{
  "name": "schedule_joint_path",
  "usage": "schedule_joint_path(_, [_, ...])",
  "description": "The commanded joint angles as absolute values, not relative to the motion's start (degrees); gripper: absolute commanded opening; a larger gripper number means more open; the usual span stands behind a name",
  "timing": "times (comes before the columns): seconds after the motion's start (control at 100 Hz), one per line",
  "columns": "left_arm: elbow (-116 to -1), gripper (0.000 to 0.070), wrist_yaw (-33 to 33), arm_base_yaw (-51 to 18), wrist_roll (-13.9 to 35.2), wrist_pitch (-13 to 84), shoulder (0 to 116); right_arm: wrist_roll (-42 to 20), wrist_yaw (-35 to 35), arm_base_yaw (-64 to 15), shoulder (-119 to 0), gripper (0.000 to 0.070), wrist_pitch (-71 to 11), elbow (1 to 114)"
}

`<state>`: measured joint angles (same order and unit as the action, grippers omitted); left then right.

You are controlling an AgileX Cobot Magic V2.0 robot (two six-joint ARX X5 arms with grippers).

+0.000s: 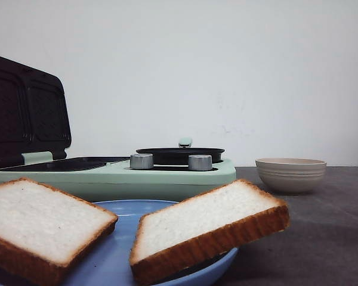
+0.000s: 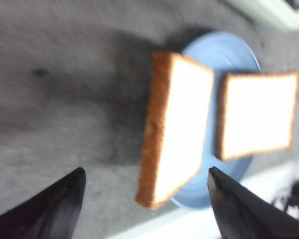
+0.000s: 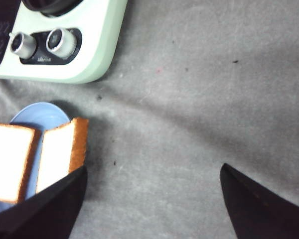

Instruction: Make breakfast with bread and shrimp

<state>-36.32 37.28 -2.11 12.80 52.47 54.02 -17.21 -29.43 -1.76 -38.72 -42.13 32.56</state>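
**Breakfast not yet begun: both claws wide and holding nothing, bread on its plate**

Your left gripper [image 2: 145,206] hangs with its dark fingers spread wide, nothing between them; it hovers over the grey table [image 2: 65,99] beside the blue plate [image 2: 224,50]. Your right gripper [image 3: 152,204] is likewise wide and holds nothing, above bare table just beside the plate's other side.

Outward from the claws: the bread [image 1: 206,229] lies as two slices on the blue plate, both tilted, one slice overhanging the rim on each side. Behind the plate stands a mint-green breakfast maker [image 1: 113,173] with its sandwich lid [image 1: 27,110] raised, two silver knobs [image 1: 141,161] at the front and a small black pan [image 1: 180,155] on top; a beige ribbed bowl [image 1: 290,174] sits well apart to the right. You cannot see any shrimp; the bowl's inside is hidden.

By my judgement nothing is done yet; every step remains.

The surface is grey and felt-like; a plain white wall [image 1: 227,71] backs the scene.
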Motion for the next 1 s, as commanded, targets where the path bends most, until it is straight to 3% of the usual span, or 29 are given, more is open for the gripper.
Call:
schedule_joint_path(0.0, [-37.0, 0.0435, 37.9, -3.2, 11.4, 52.4, 55.9, -16.0, -29.8, -1.7, -39.0, 0.0550, -41.8, 33.6])
schedule_joint_path(0.46, [-37.0, 0.0435, 37.9, -14.0, 11.5, 48.3, 66.4, -16.0, -30.0, -1.7, -39.0, 0.0549, -42.0, 33.6])
schedule_joint_path(0.85, [-37.0, 0.0425, 37.9, -17.3, 13.0, 41.4, 73.0, -16.0, -30.0, -1.7, -38.9, 0.0549, -42.1, 33.6])
schedule_joint_path(0.9, [-37.0, 0.0393, 37.9, -17.3, 13.0, 41.0, 73.1, -16.0, -30.0, -1.7, -38.9, 0.0550, -42.1, 33.6])
schedule_joint_path(0.99, [-37.0, 0.0253, 37.9, -17.3, 13.0, 40.9, 73.1, -16.0, -30.0, -1.7, -38.9, 0.0549, -42.1, 33.6])
